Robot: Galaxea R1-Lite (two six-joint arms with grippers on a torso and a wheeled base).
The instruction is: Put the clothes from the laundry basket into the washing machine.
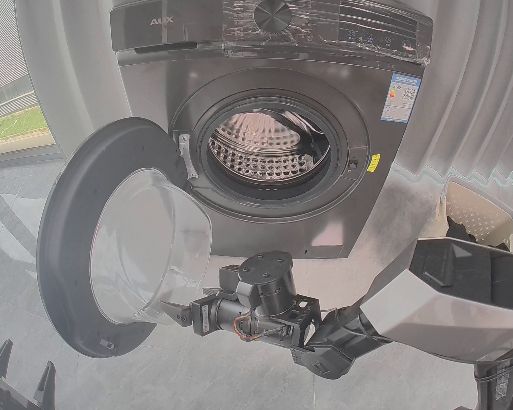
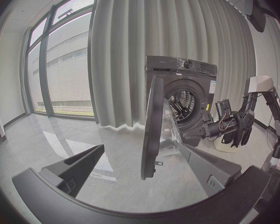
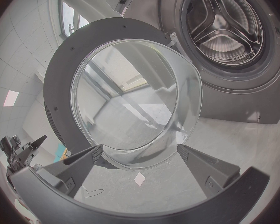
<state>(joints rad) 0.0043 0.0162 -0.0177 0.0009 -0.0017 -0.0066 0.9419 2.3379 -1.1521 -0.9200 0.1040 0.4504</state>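
Note:
The grey washing machine (image 1: pixel 268 115) stands with its round door (image 1: pixel 74 229) swung wide to the left, and its steel drum (image 1: pixel 262 143) holds no clothes. A white laundry basket (image 1: pixel 484 212) sits on the floor at the machine's right with dark clothes (image 1: pixel 459 230) in it. My right gripper (image 1: pixel 176 313) is low in front of the machine at the lower rim of the door's glass bowl (image 3: pixel 130 103). It is open (image 3: pixel 140 151), with that rim between its fingers (image 3: pixel 95 154). My left gripper (image 1: pixel 24 365) is open well above the floor at the bottom left, holding nothing (image 2: pixel 140 150).
Pale curtains (image 1: pixel 473 86) hang behind the machine, and a tall window (image 2: pixel 65 63) is on the left. Bare tiled floor (image 1: pixel 211 377) spreads in front of the machine. The open door juts out over the floor between my two arms.

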